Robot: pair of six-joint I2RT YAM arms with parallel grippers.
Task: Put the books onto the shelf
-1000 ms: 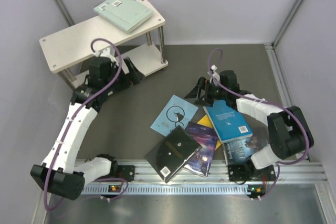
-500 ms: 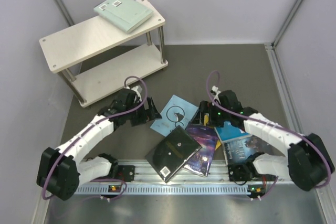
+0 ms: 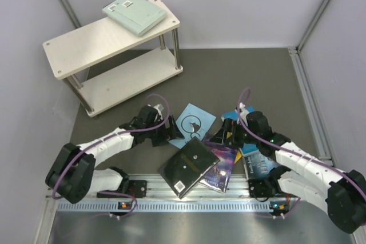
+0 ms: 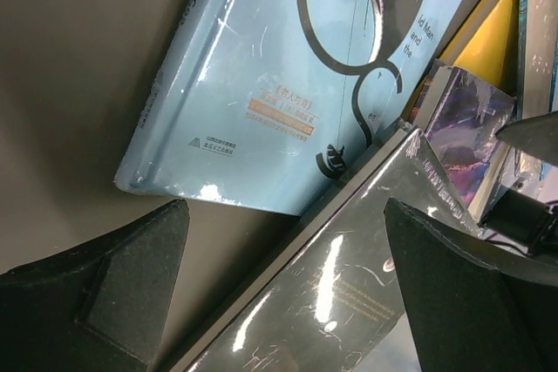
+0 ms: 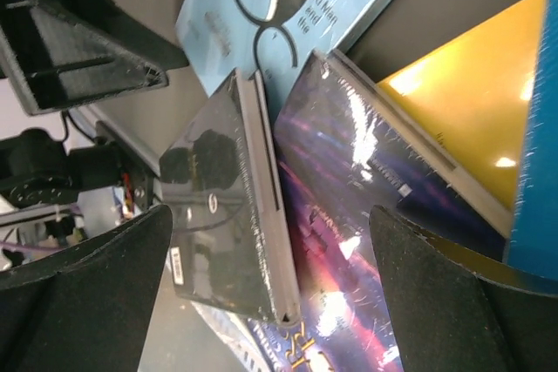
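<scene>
**Both jaws wide open at the book pile, nothing grabbed**

So my left gripper (image 3: 171, 131) is down low at the left edge of the light blue book (image 3: 191, 121). The jaws are spread wide and there's nothing in them. My left wrist cam shows that book lying flat on the table (image 3: 240, 78), and the dark book (image 4: 349, 302) overlaps its lower edge, right between my fingers (image 4: 105, 294).

My right gripper (image 3: 226, 134) is wide open and empty too, sitting low over the right side of the pile. On that wrist cam the dark book lies partly on top of the purple book (image 5: 349, 241). The yellow book (image 5: 479, 102) pokes out past that, with a strip of the bright blue book (image 5: 539, 172) at the very edge of the view.

From above, the dark blue book (image 3: 260, 164) sits by my right arm, partly hidden under it.

The shelf (image 3: 108, 38) is back left, well apart from the pile. One grey-green book (image 3: 134, 12) lies flat on the right end of its top board.
</scene>
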